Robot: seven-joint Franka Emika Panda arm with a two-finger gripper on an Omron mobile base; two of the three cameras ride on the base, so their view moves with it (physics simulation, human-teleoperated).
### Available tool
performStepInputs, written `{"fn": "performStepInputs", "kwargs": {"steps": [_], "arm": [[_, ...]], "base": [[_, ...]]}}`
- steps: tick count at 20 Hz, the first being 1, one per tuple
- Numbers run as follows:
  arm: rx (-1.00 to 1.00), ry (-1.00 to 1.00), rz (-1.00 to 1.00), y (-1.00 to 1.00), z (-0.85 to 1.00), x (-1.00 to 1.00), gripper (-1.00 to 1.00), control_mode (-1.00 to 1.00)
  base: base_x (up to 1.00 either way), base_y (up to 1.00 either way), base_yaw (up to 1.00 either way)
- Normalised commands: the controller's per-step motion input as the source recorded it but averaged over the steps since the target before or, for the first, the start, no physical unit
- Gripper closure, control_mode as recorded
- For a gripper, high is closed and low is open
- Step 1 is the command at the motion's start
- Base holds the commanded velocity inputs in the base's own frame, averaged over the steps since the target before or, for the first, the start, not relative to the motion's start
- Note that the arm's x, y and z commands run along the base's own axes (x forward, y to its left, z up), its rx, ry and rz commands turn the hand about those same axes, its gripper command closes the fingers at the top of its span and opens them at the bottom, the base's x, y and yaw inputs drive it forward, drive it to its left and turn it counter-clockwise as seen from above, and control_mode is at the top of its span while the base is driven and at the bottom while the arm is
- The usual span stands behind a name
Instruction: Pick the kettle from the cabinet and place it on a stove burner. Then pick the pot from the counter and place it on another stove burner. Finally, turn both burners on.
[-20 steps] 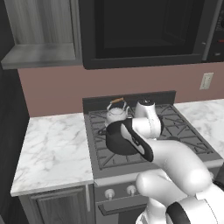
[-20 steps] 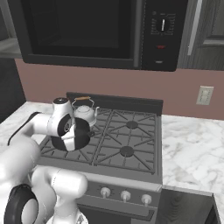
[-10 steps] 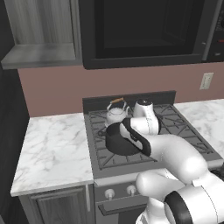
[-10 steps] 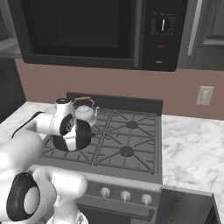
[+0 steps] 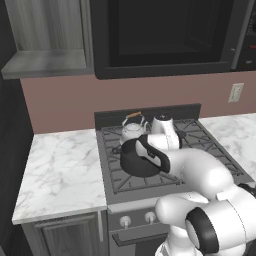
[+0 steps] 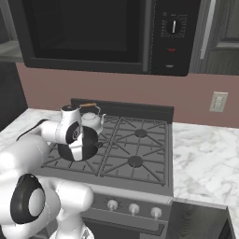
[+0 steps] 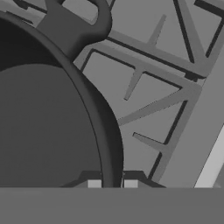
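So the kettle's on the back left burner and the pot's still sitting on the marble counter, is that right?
Not quite. The kettle is on the back left burner, but the pot sits on the front left stove grate, not the marble counter, as the left base view shows.

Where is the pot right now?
The pot sits on the stove's front-left burner grate, just in front of the kettle, with the end effector straddling its rim.

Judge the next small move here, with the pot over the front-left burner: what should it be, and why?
Probably open the gripper and lift clear. The pot looks set on the front-left grate, the kettle already sits on the burner behind it, and in the hand view the fingertips straddle the pot's rim. The knobs come after that.
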Motion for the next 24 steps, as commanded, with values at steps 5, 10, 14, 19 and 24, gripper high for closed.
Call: {"fn": "performStepInputs", "kwargs": {"steps": [5, 10, 14, 19, 24], "arm": [[0.0, 0.01, 0.0, 0.0, -0.08, 0.05, 1.0, -1.0], [0.0, 0.0, 0.0, 0.0, -0.04, 0.0, -1.0, -1.0], [0.0, 0.0, 0.0, 0.0, -0.02, 0.0, -1.0, -1.0], [0.0, 0.0, 0.0, 0.0, 0.0, 0.0, -1.0, -1.0], [0.0, -0.01, 0.0, 0.0, 0.19, -0.03, -1.0, -1.0]], "base": [[0.0, 0.0, 0.0], [0.0, 0.0, 0.0], [0.0, 0.0, 0.0], [0.0, 0.0, 0.0], [0.0, 0.0, 0.0]]}}
